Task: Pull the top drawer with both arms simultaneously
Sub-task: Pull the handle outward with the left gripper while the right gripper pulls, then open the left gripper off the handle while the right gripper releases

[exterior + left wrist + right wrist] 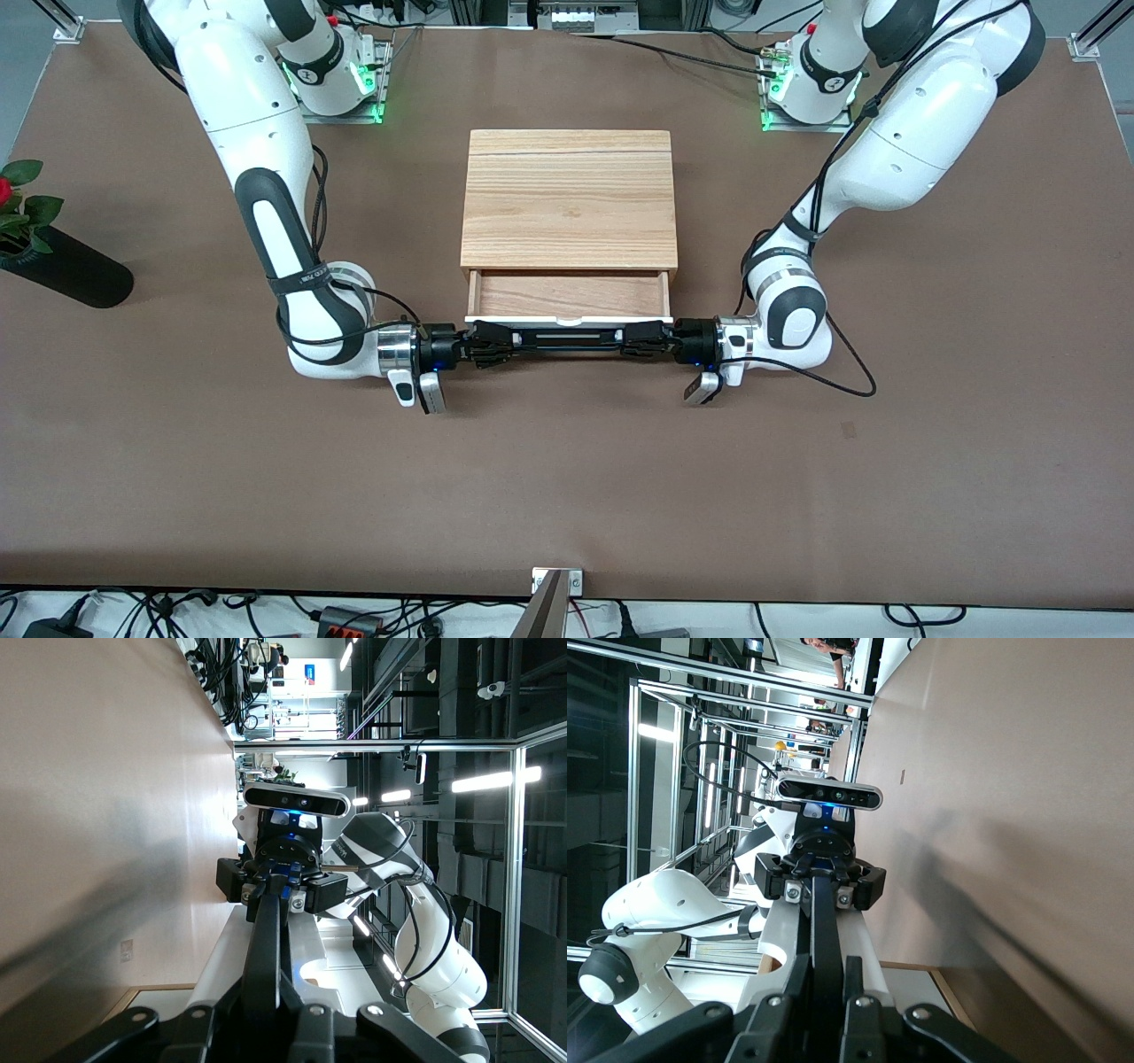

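Observation:
The top drawer (567, 296) stands partly pulled out of the wooden cabinet (568, 198), showing its reddish-brown inside and white front edge. Its long black bar handle (567, 338) runs along the front. My left gripper (640, 339) is shut on the handle's end toward the left arm. My right gripper (493, 342) is shut on the end toward the right arm. In the left wrist view the handle (266, 939) runs between my fingers (306, 1019) to the right gripper. In the right wrist view the handle (825, 939) runs between my fingers (855, 1010) to the left gripper.
A black vase with a red flower (53, 261) lies on the brown table (567, 496) near the right arm's end. A cable (842, 372) loops in the air beside the left wrist.

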